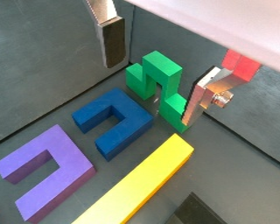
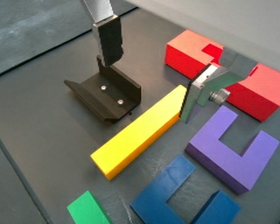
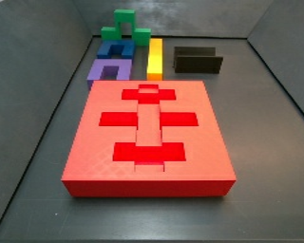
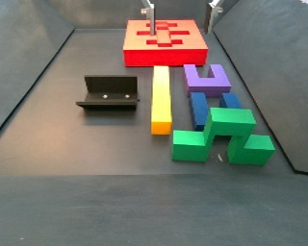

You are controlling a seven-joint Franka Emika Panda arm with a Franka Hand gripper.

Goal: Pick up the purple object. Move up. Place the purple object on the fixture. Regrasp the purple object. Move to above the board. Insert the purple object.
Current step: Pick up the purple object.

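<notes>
Nothing done yet: purple object (image 4: 208, 77) lies on the floor between the board (image 4: 166, 38) and the blue block (image 4: 204, 104), beside the yellow bar (image 4: 161, 96); the fixture (image 4: 109, 94) is empty. Gripper (image 2: 154, 70) hangs high above the pieces, jaws wide apart and empty, so pick, fixture placement, regrasp and insertion all remain.

The tool (image 4: 180, 6) is cropped by the frame edge in a side view.
</notes>
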